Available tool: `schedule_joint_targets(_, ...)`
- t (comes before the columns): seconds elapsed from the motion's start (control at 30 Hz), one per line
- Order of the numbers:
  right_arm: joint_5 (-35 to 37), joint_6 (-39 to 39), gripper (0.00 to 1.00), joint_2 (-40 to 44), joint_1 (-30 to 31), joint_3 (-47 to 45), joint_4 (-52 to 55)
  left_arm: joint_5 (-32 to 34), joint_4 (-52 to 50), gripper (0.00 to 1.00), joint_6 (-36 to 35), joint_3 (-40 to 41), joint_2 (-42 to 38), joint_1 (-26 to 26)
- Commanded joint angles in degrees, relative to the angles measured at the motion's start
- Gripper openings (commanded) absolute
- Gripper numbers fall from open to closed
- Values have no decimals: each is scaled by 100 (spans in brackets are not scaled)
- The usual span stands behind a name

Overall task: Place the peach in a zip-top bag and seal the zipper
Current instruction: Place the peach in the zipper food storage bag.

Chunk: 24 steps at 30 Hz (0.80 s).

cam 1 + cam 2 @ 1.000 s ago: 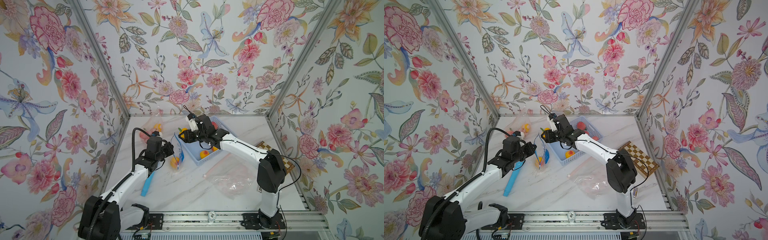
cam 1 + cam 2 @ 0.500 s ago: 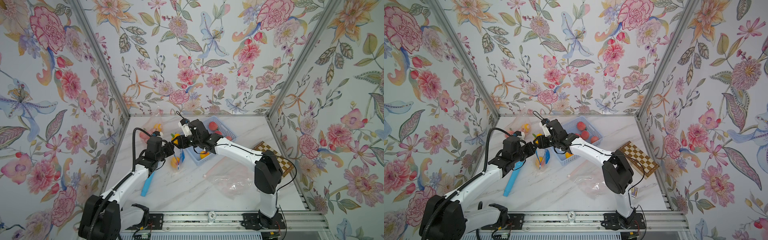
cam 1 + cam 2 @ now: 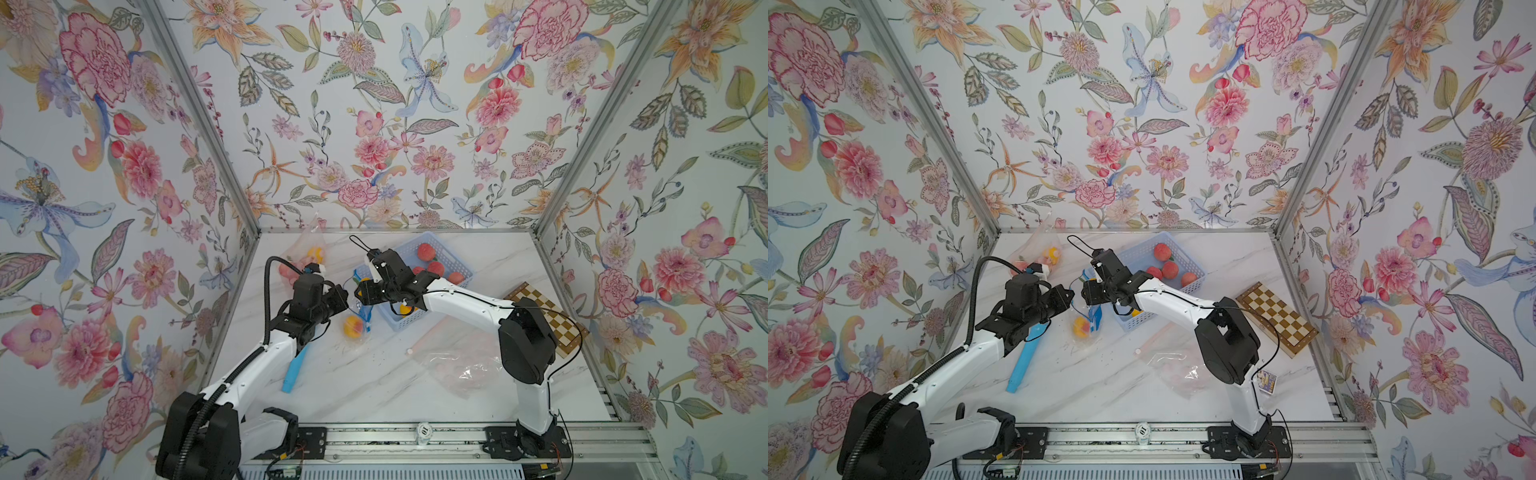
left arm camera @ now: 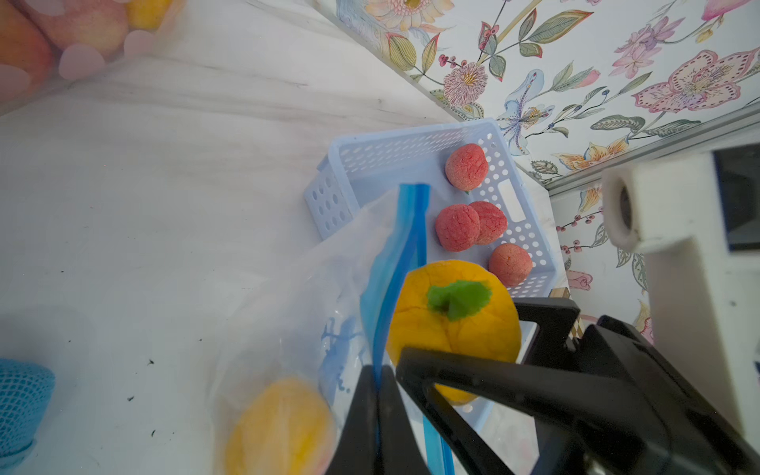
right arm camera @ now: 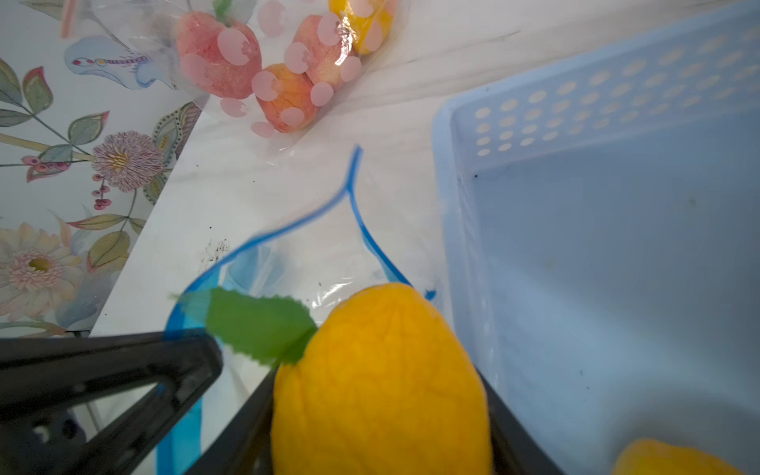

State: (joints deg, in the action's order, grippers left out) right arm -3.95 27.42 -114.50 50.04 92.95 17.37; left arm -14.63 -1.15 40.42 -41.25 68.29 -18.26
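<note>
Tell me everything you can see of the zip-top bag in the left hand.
Clear, thin plastic zip-top bag with a blue zipper strip, mouth gaping. The left hand pinches its rim, holding it up beside the blue basket. One yellow peach lies inside; the right hand holds a leafed peach at the mouth.

Ahead of the right fingers (image 5: 510,432), the mouth of the zip-top bag (image 5: 288,263) is gaping, seemingly wide enough for the held peach (image 5: 378,378) to pass. The blue basket (image 5: 452,205) is crowding them closely on one side; the left fingers (image 4: 357,427), pinching the bag's rim, are blocking the other.
</note>
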Motion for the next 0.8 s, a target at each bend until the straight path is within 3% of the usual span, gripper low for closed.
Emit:
schedule_joint_targets(0.0,559,-203,49,-106,151,139,477,40,97,0,54,56,-121,69)
schedule_joint_targets(0.4,784,-1093,51,-189,637,468,597,-143,179,0,92,56,-22,75)
schedule_joint_targets(0.77,727,-1471,51,-393,571,524,417,-779,-284,0,-61,24,-252,73)
